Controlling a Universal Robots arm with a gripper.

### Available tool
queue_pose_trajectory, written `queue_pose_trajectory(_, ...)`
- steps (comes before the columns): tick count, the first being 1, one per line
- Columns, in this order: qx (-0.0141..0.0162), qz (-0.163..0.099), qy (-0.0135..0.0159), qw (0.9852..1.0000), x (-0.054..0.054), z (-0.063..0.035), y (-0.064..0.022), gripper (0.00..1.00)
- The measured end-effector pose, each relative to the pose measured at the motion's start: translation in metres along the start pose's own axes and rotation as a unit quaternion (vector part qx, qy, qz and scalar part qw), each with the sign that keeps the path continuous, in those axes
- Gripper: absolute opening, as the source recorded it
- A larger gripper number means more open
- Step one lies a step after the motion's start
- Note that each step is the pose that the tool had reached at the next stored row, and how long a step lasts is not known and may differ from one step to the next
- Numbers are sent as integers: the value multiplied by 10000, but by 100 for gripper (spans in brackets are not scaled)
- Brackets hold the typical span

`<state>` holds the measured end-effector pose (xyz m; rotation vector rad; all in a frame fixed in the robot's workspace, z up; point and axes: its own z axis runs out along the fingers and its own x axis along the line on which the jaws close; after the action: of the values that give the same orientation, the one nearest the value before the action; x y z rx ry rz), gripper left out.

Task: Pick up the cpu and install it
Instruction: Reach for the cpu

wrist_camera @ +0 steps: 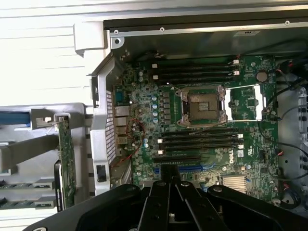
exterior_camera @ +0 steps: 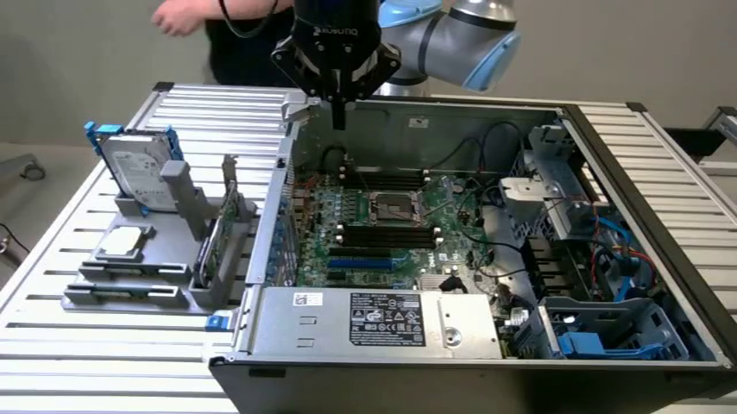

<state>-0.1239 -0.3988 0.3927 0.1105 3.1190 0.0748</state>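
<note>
- We see a hard drive (exterior_camera: 136,172), blue-framed, upright in a grey holder (exterior_camera: 116,297).
- We see long black memory slots (wrist_camera: 199,137).
- We see a person's hand (exterior_camera: 179,17) behind the slatted surface (exterior_camera: 69,362).

You see the cpu (exterior_camera: 124,243) with a smooth, shiny grey metal top. It lies on a dull grey plastic holder (exterior_camera: 150,271). The surface (exterior_camera: 92,362) looks like pale metal with long ridges. The computer case (exterior_camera: 305,326) is bare grey metal, a bit dull. The board (wrist_camera: 144,96) inside is green and glossy, with small metal bits. The hard drive (exterior_camera: 138,172) has a silver metal face in a blue plastic frame. The robot's hand (exterior_camera: 337,123) is black and a little shiny.
</note>
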Motion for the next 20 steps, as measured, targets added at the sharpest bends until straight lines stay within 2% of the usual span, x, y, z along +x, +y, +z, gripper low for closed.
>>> queue_pose_trajectory(2,0,0,0,10000,47,-1,-3,11)
queue_pose_trajectory(17,4,2,50,10000,725,-3,-51,11)
queue_pose_trajectory(20,3,2,52,10000,743,-3,-52,11)
